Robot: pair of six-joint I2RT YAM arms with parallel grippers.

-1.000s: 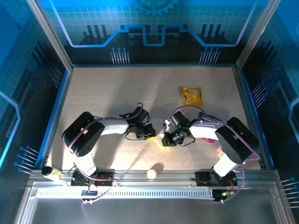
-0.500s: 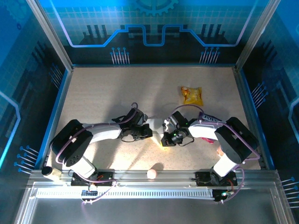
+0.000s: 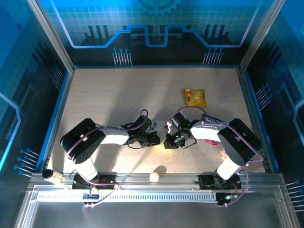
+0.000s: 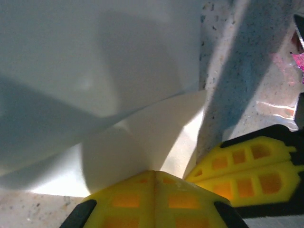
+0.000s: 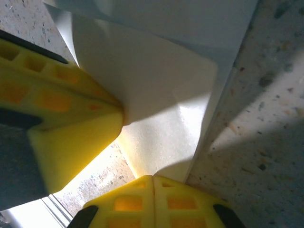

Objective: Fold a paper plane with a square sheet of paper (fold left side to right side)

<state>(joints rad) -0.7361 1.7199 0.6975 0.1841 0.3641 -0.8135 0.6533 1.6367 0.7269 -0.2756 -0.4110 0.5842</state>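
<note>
Table: beige speckled top inside a blue-walled cell; both arm bases at its near edge
Left arm: bent low over the near half of the table, forearm reaching right toward the middle
Right arm: bent low in mirror fashion, forearm reaching left toward the middle
Square sheet of paper: white, on the table near the middle of its near half, between the two wrists; one layer curls up and over another, and a lower corner runs down into the fingertips
Left gripper: jaws closed, yellow tips pressed together and resting over the paper, as the left wrist view shows
Right gripper: jaws closed as well, tips meeting on a lifted flap of the same sheet in the right wrist view
Gripper spacing: tips just beside each other; each wrist camera sees the other gripper's yellow fingers close to its own, and I cannot tell whether the two touch
Yellow snack packet: flat on the table beyond the right gripper, toward the far right, well apart from the paper
Pink wrapper: a magenta scrap at the right border of the left wrist view, cut off by the frame
Small ball: pale, on the front rail between the two bases
</note>
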